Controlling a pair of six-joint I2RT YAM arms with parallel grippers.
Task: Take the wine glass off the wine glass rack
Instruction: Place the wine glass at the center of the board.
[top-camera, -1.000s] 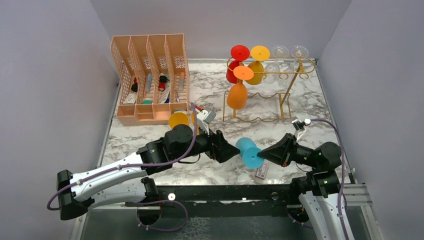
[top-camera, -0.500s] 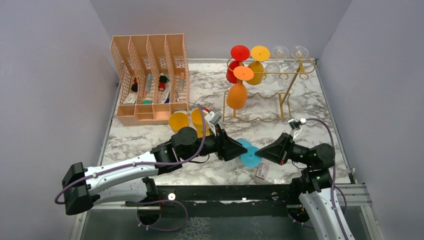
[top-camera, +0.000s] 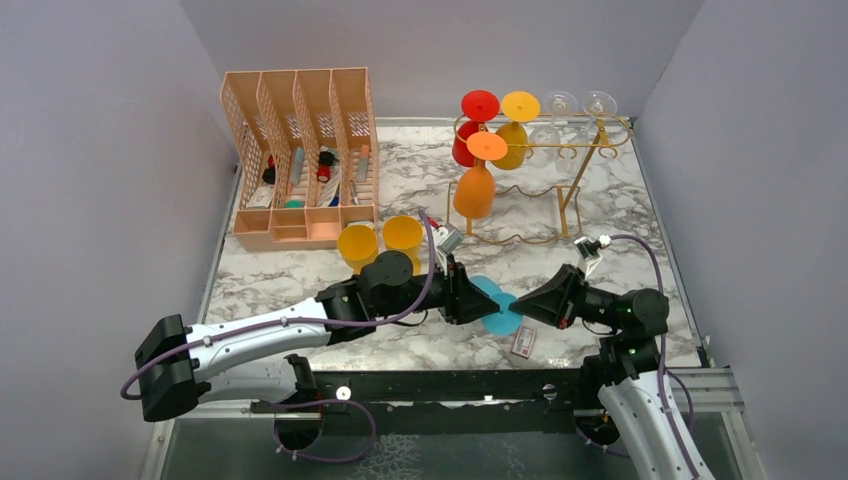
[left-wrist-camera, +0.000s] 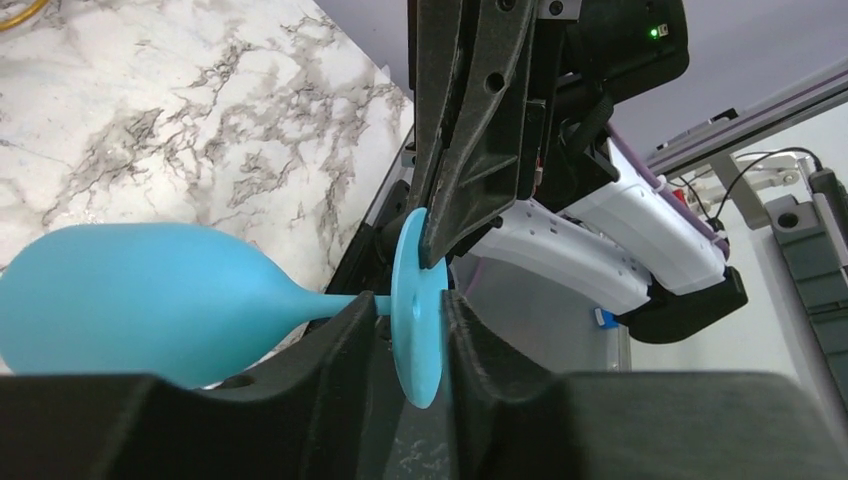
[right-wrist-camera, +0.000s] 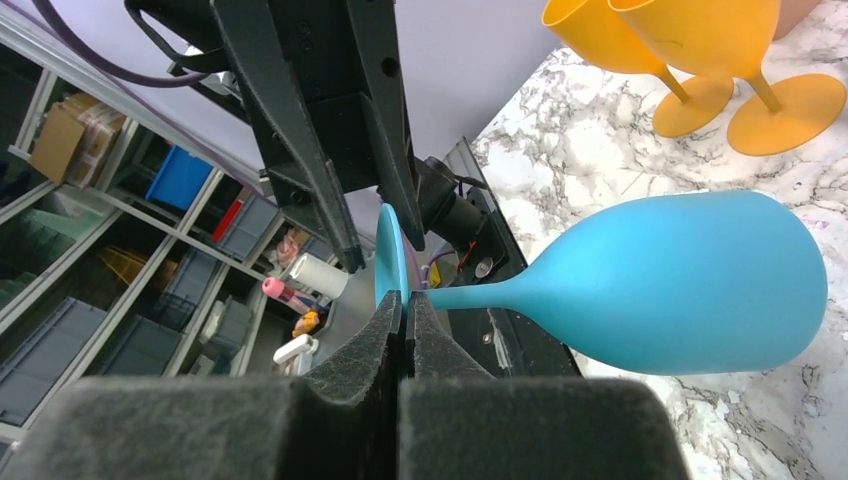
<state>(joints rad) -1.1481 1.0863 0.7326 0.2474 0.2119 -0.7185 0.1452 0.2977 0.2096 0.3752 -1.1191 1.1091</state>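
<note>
A blue wine glass (top-camera: 487, 291) lies sideways in the air between my two arms, over the table's near edge. My right gripper (right-wrist-camera: 405, 300) is shut on the rim of its round foot (right-wrist-camera: 391, 250). My left gripper (left-wrist-camera: 410, 300) straddles the same foot (left-wrist-camera: 417, 330) from the other side. One finger rests against the disc and a gap shows at the other, beside the stem. The gold wine glass rack (top-camera: 574, 195) stands at the back right. Red, yellow, orange and two clear glasses hang on it.
Two yellow-orange glasses (top-camera: 357, 243) stand upright on the marble just behind my left wrist. A peach lattice file organiser (top-camera: 300, 150) fills the back left. A small card (top-camera: 523, 343) lies by the near edge under the blue glass.
My left arm has reached right, up to the blue glass's foot, and its jaws have narrowed around it. The right gripper has kept its hold and shifted slightly.
</note>
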